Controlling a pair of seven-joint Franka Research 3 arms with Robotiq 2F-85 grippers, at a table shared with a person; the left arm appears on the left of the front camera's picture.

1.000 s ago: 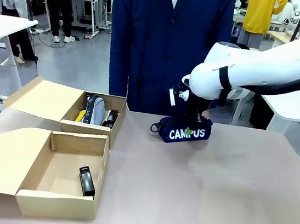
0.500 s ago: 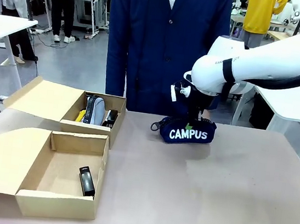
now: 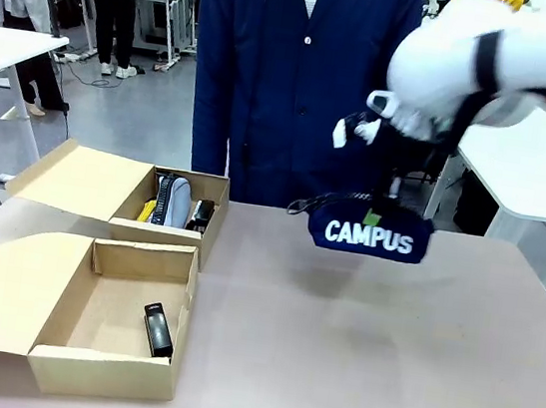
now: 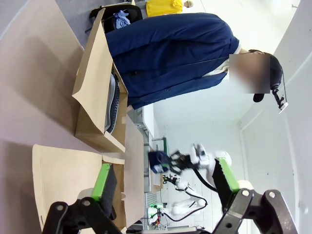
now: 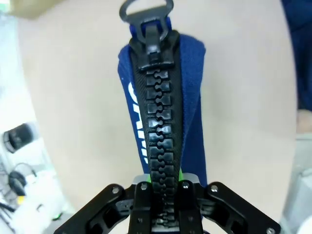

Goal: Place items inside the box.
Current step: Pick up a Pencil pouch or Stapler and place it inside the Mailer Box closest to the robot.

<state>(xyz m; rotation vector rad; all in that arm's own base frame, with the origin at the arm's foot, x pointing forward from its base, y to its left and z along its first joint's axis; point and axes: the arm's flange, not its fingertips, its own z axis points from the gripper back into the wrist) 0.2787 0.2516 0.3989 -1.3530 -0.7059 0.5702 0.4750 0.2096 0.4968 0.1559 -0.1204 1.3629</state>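
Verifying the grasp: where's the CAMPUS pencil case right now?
Front view: the CAMPUS pencil case hangs above the table, right of centre, clamped in the right gripper, in front of the person and to the right of the far cardboard box.

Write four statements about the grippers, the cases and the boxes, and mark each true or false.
1. The right gripper holds the navy case off the table. True.
2. The near box is empty. False: a stapler lies in it.
3. The left gripper is open. True.
4. The grey case lies on the table outside the boxes. False: it stands in the far box.
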